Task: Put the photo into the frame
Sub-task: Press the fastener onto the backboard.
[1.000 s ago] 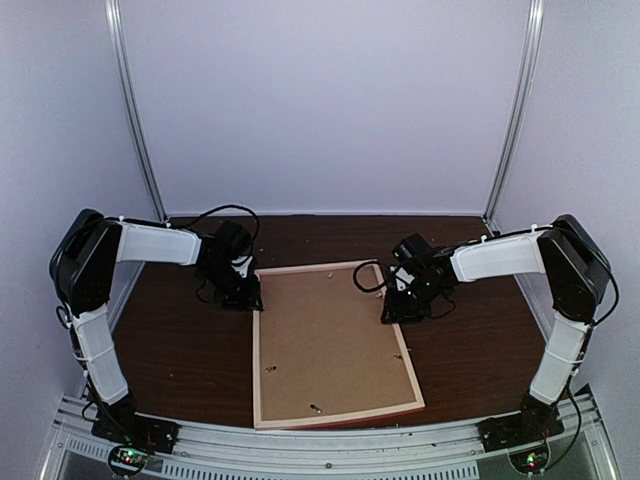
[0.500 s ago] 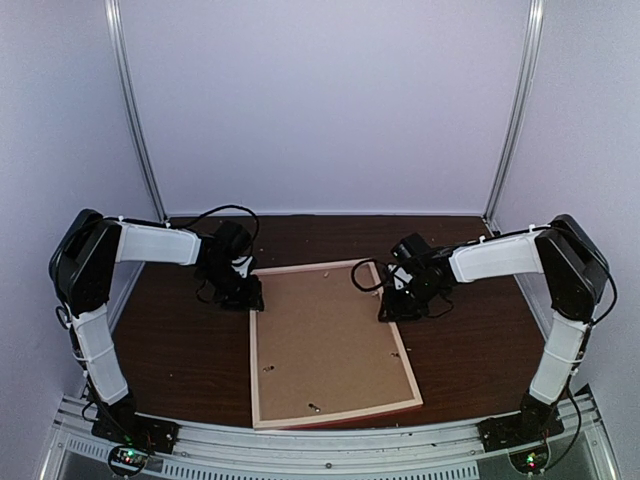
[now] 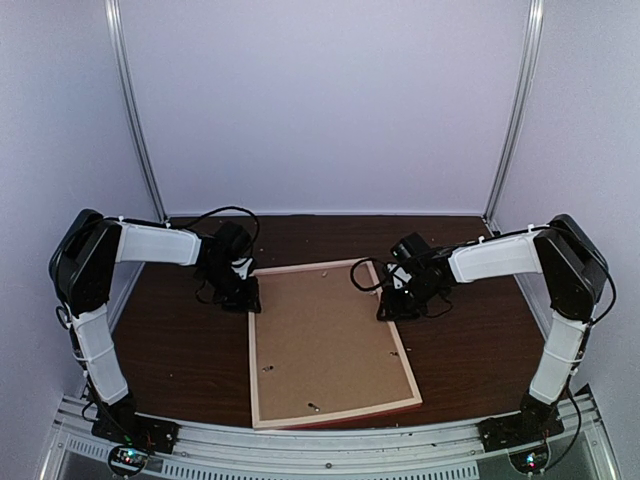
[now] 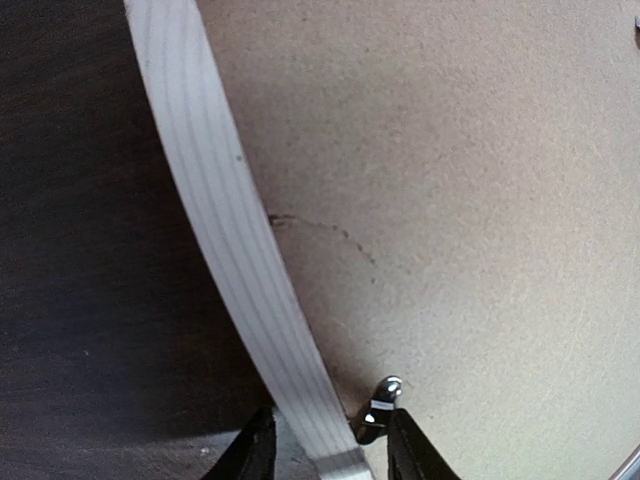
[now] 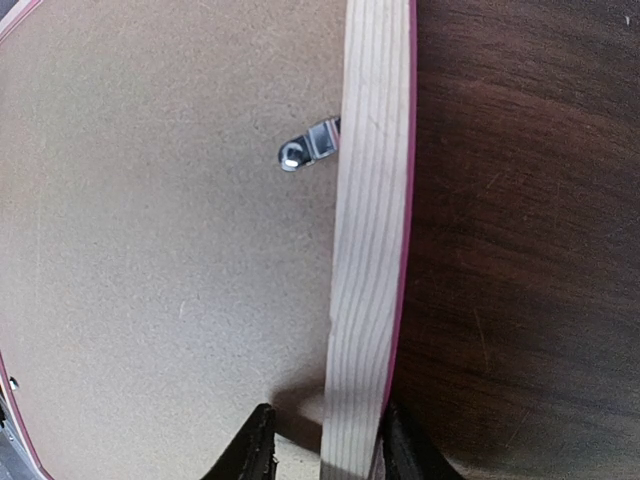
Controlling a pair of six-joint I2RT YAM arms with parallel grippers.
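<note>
Frame lies face-down mid-worktop, backing board inside, near edge by the arm bases. Left claw straddles left bar near far corner, grip unclear. Right claw spread astride right bar, gap on board side. Worktop open both sides.

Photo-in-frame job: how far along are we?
Looks done: frame lies face down, backing board seated inside, a metal tab turned over it. The photo isn't visible, so I can't confirm it's underneath. In hand: left gripper and right gripper each straddle a side bar. Remaining: probably checking other tabs, turning it face up.
</note>
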